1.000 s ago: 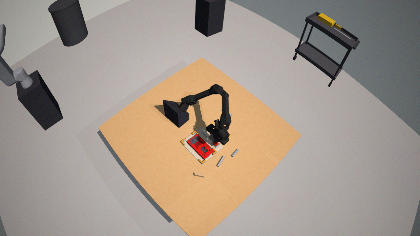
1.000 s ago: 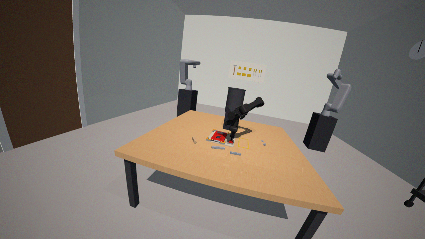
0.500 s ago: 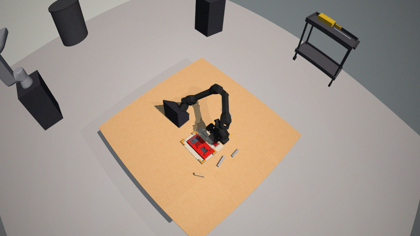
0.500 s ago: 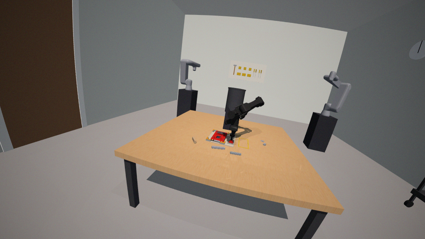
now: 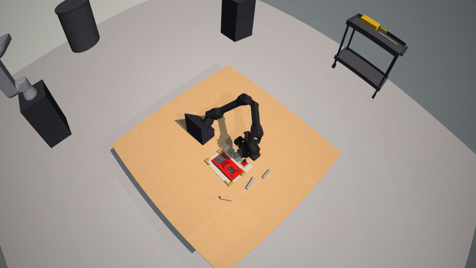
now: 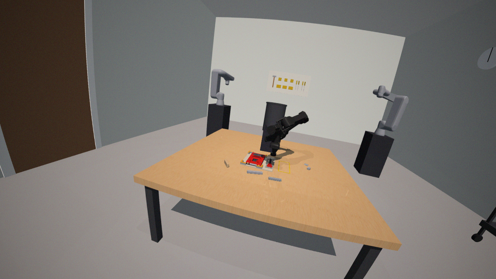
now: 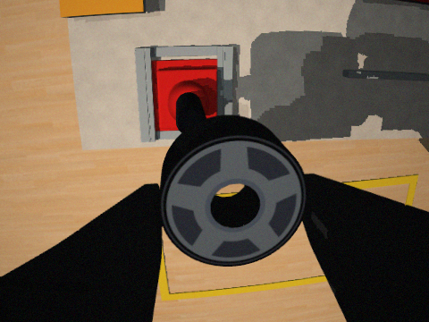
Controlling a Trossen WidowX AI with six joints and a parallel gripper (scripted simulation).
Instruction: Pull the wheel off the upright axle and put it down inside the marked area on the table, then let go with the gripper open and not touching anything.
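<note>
Clamped half-open on the dark grey spoked wheel (image 7: 234, 199), the black parallel-jaw gripper (image 7: 232, 209) is seen w/ wheel lifted clear of the black upright axle (image 7: 189, 110), bore vertical, yellow-outlined marked area (image 7: 382, 185) off to one side, toward desk's right edge.

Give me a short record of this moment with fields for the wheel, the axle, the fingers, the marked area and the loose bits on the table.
wheel: grey spoked wheel, held off the table between the fingers, its hub hole empty
axle: dark upright post on a small red base, bare, beside the wheel
gripper: shut on the wheel, one black finger on each side
marked area: yellow outlined rectangle on the table, showing to one side of the wheel
loose bits: two grey bars and a tan stick, lying apart from the red board
</note>
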